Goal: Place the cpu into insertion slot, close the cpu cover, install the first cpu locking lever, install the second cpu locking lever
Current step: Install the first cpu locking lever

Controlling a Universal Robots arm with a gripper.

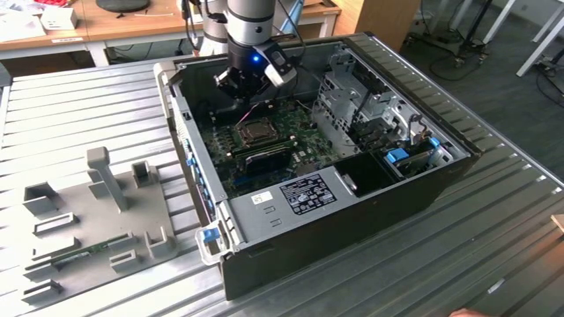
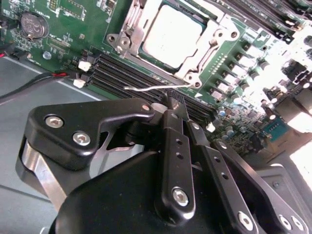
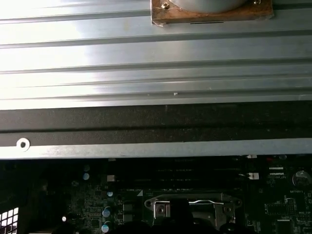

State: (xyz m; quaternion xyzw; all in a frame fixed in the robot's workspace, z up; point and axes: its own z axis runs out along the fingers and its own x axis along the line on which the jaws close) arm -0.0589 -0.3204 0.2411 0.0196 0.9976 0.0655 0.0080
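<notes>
- The ribbed metal tabletop [image 1: 70, 105] carries an open computer case [image 1: 423, 191], lying on its side with the inside facing up.
- Inside the case lies the green circuit board [image 1: 304, 125], and the robot arm [image 1: 251, 20] reaches down over its far end.
- The gripper [image 1: 249, 89] hangs low inside the case, just beside the insertion slot [image 1: 256, 131].
- In the second wrist view the gripper [image 2: 168, 100] looks closed, its black fingers [image 2: 171, 122] drawn together with nothing seen held between them.
- Its tip sits right at a thin silver locking lever [image 2: 156, 88]. Whether it presses on the wire or only stands next to it cannot be told.
- The cpu cover [image 2: 129, 29] lies flat, so that step looks done.
- The cpu [image 2: 173, 34] sits in the insertion slot, its dull silver top showing through the cover's window, so the first step looks done too.
- The lever at the gripper's tip stands off the slot's edge, over the long black memory slots [image 2: 117, 73], and seems not yet latched.
- The state of the other lever cannot be made out, so the locking work is judged unfinished.
</notes>
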